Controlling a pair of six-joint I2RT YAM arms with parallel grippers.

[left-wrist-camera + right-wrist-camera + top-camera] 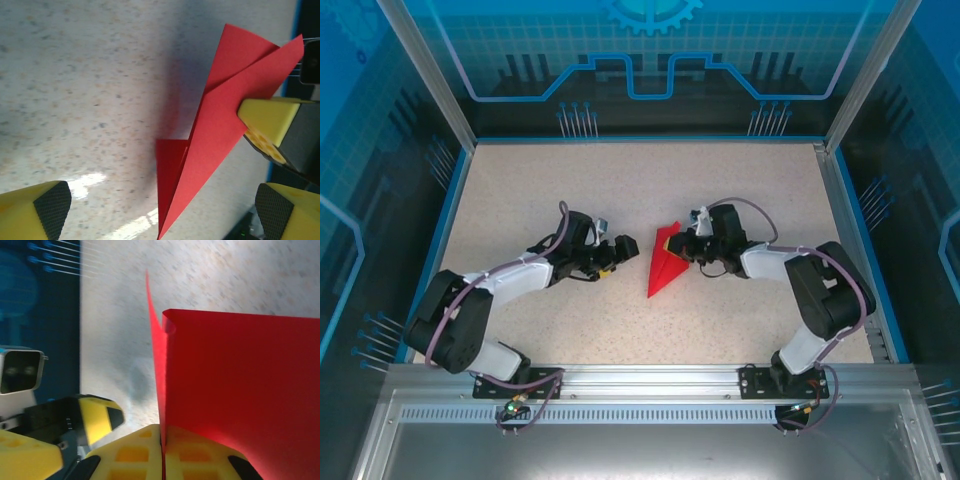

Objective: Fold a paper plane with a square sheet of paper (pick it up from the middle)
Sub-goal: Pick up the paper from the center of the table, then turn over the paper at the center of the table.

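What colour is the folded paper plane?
The paper plane is plain bright red, clearest in the left wrist view.

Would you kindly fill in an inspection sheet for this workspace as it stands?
Surface: speckled beige table, flat.
Job's things: red paper plane, partly folded, its pointed end toward the arm bases.
Clutter: nothing seen.
Claws: left claw open beside the paper; right claw shut on the paper's edge.
Cables: purplish cables run along both arms.
Surroundings: blue printed walls in an aluminium frame.
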